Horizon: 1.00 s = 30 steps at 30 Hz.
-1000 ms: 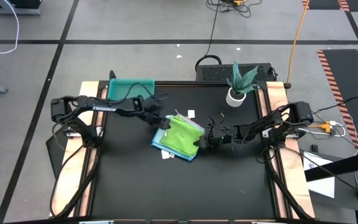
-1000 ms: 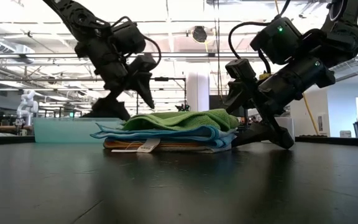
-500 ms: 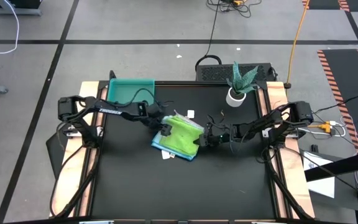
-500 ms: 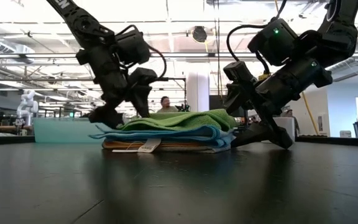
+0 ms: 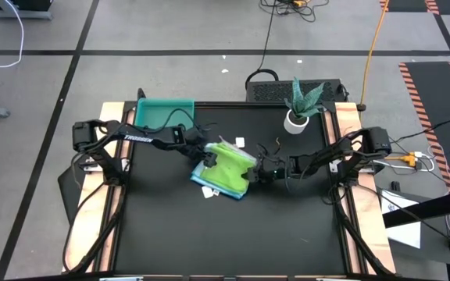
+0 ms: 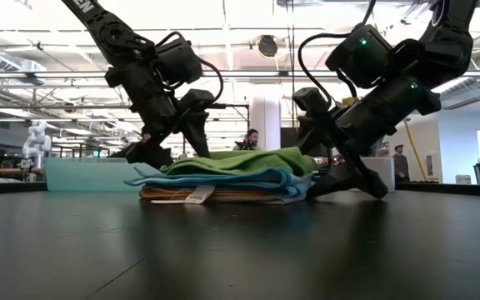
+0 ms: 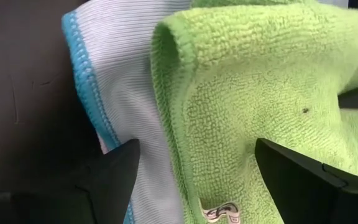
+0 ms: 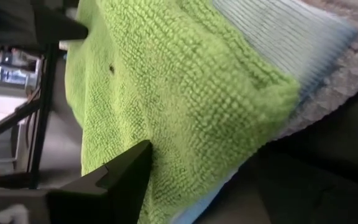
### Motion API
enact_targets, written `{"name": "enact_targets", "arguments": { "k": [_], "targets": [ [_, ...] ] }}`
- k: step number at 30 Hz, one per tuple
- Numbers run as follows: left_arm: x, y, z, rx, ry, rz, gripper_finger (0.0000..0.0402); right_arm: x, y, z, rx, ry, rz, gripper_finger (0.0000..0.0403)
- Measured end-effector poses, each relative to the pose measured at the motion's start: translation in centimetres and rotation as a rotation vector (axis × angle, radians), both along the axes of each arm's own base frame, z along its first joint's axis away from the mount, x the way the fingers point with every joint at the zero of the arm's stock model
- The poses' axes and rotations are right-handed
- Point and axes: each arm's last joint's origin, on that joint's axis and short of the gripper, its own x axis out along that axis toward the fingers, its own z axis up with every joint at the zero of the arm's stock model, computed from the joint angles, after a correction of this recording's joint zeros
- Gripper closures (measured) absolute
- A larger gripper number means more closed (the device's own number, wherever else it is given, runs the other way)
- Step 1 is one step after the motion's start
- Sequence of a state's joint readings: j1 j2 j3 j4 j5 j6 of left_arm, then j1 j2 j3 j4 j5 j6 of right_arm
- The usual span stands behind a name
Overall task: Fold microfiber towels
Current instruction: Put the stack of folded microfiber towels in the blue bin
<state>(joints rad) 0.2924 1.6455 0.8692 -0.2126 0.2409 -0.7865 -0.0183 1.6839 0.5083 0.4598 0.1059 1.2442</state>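
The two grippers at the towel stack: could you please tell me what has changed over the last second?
The left gripper dropped from above the stack onto the soft green microfiber towel, fingers open astride its edge. The right gripper edged slightly closer, open. Nothing is gripped; the stack of microfiber towels has not moved.

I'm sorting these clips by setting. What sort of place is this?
Most likely a robotics lab or open industrial workspace. The black table stands on a grey floor marked with tape lines, cables trail across it, and the low view shows bright ceiling lights, exposed beams and people in the background.
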Motion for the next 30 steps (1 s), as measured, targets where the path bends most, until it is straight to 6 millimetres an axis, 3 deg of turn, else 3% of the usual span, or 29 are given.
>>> {"name": "enact_targets", "arguments": {
  "k": [8, 16, 23, 30],
  "targets": [
    [0.0, 0.0, 0.0, 0.004, 0.002, 0.003, 0.0084, -0.1, -0.2, -0.1, -0.02, 0.019, -0.025, 0.0212],
    [0.1, -0.2, 0.0, 0.01, 0.004, 0.001, 0.009, -0.1, -0.3, 0.0, -0.131, 0.019, 0.008, 0.0383],
    [0.2, -0.6, 0.0, 0.028, 0.011, 0.053, 0.0105, -0.1, -0.6, -0.1, -0.141, 0.031, 0.009, 0.0389],
    [0.1, -0.3, 0.5, -0.062, -0.026, 0.019, 0.0147, -0.4, -1.1, -0.3, -0.13, 0.074, 0.069, 0.039]
  ]
}}
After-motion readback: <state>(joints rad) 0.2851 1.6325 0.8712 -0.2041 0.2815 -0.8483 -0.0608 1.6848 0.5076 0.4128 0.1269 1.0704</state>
